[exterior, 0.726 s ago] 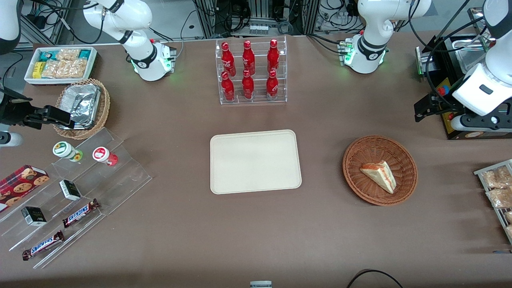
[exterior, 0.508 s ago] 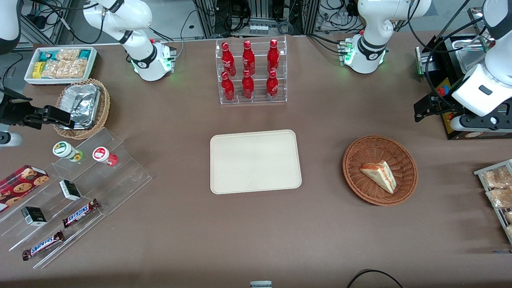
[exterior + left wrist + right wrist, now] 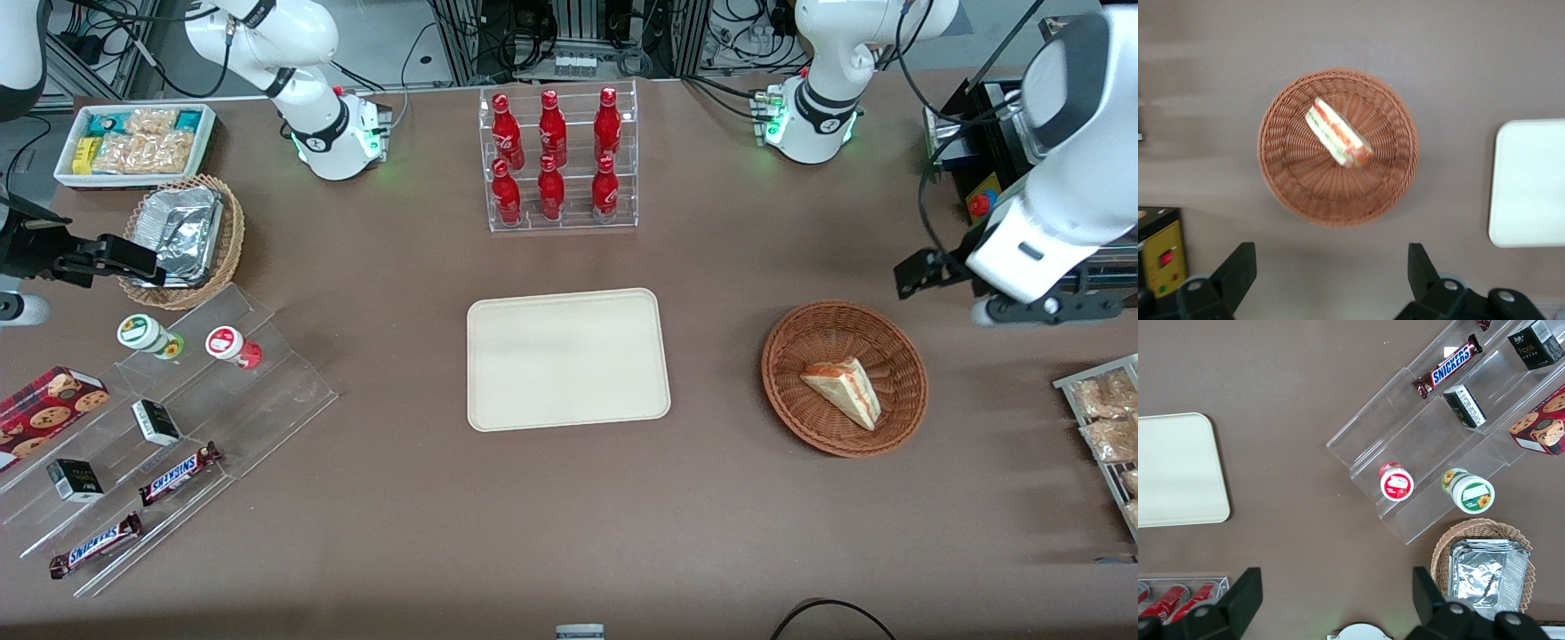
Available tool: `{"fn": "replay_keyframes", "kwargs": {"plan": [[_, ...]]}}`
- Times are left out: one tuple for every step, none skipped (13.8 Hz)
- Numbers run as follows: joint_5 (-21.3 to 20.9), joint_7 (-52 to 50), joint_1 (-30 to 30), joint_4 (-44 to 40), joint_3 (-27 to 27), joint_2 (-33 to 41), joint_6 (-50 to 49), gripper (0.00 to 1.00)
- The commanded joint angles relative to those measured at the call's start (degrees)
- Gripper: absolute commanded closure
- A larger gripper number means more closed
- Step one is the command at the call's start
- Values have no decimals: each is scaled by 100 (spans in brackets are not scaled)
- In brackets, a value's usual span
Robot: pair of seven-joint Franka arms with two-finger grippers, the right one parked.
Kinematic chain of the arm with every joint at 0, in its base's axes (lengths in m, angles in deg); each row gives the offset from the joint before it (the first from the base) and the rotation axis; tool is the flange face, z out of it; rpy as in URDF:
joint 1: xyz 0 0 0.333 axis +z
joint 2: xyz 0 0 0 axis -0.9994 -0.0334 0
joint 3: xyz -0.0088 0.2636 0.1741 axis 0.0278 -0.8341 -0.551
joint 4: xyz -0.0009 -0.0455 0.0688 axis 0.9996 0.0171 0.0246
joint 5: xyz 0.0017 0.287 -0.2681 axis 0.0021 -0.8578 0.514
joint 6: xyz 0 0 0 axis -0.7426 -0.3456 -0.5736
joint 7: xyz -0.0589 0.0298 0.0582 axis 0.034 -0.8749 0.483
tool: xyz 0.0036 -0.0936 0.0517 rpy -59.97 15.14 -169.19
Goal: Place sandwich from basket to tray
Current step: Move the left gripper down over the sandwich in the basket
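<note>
We are reading the brand name SNICKERS on the two chocolate bars (image 3: pixel 133 509) lying on the clear stepped display (image 3: pixel 169 418) toward the parked arm's end of the desk (image 3: pixel 569 516); the small dark boxes (image 3: pixel 156 421) beside them carry print too small for us to read. The red box (image 3: pixel 49 404) on that display is showing pictures of cookies. Two round cups, a green-lidded cup (image 3: pixel 142 332) and a red-lidded cup (image 3: pixel 224 342), are sitting on the upper step. Farther from the front camera, a tan wicker basket (image 3: pixel 227 244) is holding a crumpled silver foil container (image 3: pixel 182 227), and a white bin (image 3: pixel 133 140) is holding snack packets.

A clear rack (image 3: pixel 560 160) is holding six red bottles with white script lettering we cannot make out. Nearer the camera, the tray (image 3: pixel 567 358) is lying flat on the desk with nothing on it.

The basket (image 3: pixel 805 333) is sitting well apart from the tray, toward the working arm's end, and the sandwich (image 3: pixel 843 389) is lying in it, its filling edge showing red and green in the left wrist view (image 3: pixel 1337 133). The pincer (image 3: pixel 1331 283) is hanging above the desk just beside the basket, its fingers (image 3: pixel 1237 270) spread wide and holding nothing. At the desk's edge, a wire rack (image 3: pixel 1102 427) is carrying bagged snacks.
</note>
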Motion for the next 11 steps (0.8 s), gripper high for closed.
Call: {"fn": "replay_keyframes", "kwargs": {"plan": [[-76, -727, 73, 780, 79, 45, 966, 0], [-76, -912, 81, 1044, 79, 45, 1335, 0], [-67, -1218, 90, 1238, 79, 1, 1635, 0], [-67, -1613, 90, 1293, 79, -156, 1882, 0], [-67, -1921, 90, 1284, 79, -349, 2093, 0], [-50, -2220, 81, 1293, 79, -516, 2321, 0], [-58, -2589, 81, 1302, 79, -657, 2506, 0], [-58, -2810, 81, 1302, 71, -806, 2630, 0], [-58, -2908, 81, 1302, 71, -930, 2744, 0], [-67, -2926, 90, 1311, 62, -1027, 2780, 0], [-67, -2944, 90, 1328, 53, -1115, 2859, 0]]}}
